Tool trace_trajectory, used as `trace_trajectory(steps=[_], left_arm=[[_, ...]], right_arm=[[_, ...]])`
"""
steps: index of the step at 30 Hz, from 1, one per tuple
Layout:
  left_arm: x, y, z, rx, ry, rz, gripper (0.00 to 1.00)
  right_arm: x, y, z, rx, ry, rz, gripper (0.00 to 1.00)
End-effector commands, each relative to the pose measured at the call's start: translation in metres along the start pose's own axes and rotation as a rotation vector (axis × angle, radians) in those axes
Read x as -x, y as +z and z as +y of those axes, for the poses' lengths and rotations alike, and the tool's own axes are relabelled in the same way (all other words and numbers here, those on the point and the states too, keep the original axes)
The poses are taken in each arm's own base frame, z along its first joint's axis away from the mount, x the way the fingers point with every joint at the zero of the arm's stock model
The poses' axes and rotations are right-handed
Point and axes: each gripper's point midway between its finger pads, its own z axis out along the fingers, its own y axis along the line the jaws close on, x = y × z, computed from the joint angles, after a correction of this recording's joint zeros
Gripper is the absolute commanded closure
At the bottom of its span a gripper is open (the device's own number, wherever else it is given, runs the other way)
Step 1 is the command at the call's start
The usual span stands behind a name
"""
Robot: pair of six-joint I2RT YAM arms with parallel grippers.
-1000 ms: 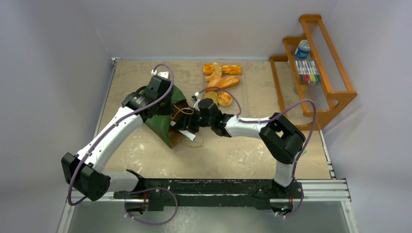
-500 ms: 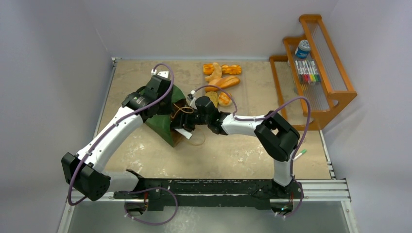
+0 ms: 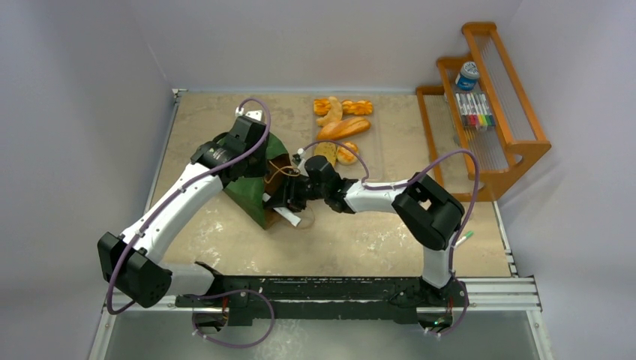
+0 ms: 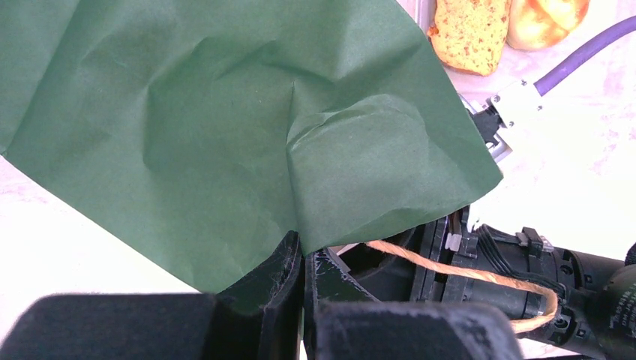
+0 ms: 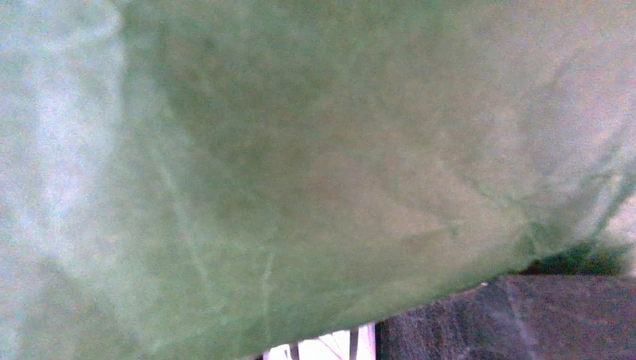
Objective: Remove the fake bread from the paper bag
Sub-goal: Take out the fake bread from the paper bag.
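The dark green paper bag [image 3: 251, 187] lies on its side in the top view, its brown mouth facing right. My left gripper [image 3: 251, 159] is shut on the bag's upper paper edge [image 4: 300, 247], jaws pressed together. My right gripper [image 3: 283, 199] is pushed into the bag's mouth, its fingertips hidden; a cord handle [image 4: 465, 271] loops over its body. In the right wrist view blurred green paper [image 5: 300, 165] fills the frame. Several pieces of fake bread [image 3: 343, 128] lie on the table behind the bag, among them a brown slice [image 4: 469, 34]. Whether any is inside is hidden.
A wooden rack [image 3: 517, 150] stands at the right edge, holding coloured markers [image 3: 475, 111] and a blue-lidded can [image 3: 467, 75]. A white strip [image 3: 291, 218] lies under the right gripper by the bag's mouth. Purple cables arch over both arms.
The right arm has barely moved, its gripper still in the bag's mouth. The left gripper still holds the bag's edge in about the same place.
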Motion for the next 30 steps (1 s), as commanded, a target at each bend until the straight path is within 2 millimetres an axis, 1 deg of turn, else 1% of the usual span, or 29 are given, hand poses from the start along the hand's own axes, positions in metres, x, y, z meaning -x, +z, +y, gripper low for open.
trace_trajectory(steps=[1, 6, 16, 20, 26, 29, 30], left_arm=[[0.014, -0.004, -0.011, -0.039, -0.020, -0.050, 1.00], [0.013, -0.002, -0.016, -0.054, -0.018, -0.039, 1.00], [0.008, 0.000, -0.027, -0.089, 0.005, -0.015, 1.00], [0.007, 0.000, -0.030, -0.102, 0.014, -0.012, 1.00], [0.004, -0.002, -0.033, -0.118, 0.026, 0.001, 1.00], [0.003, -0.001, -0.032, -0.118, 0.032, 0.003, 1.00], [0.004, -0.001, -0.033, -0.120, 0.032, 0.000, 1.00]], right_arm=[[0.005, -0.014, 0.045, 0.124, -0.049, -0.011, 0.58], [0.009, -0.009, 0.052, 0.137, -0.050, -0.011, 0.57], [0.014, 0.008, 0.055, 0.153, -0.027, 0.016, 0.56], [0.022, 0.016, 0.058, 0.163, -0.025, 0.001, 0.55], [0.027, 0.029, 0.057, 0.165, -0.015, 0.011, 0.55], [0.030, 0.032, 0.061, 0.177, -0.017, 0.008, 0.56], [0.030, 0.033, 0.060, 0.178, -0.017, 0.010, 0.58]])
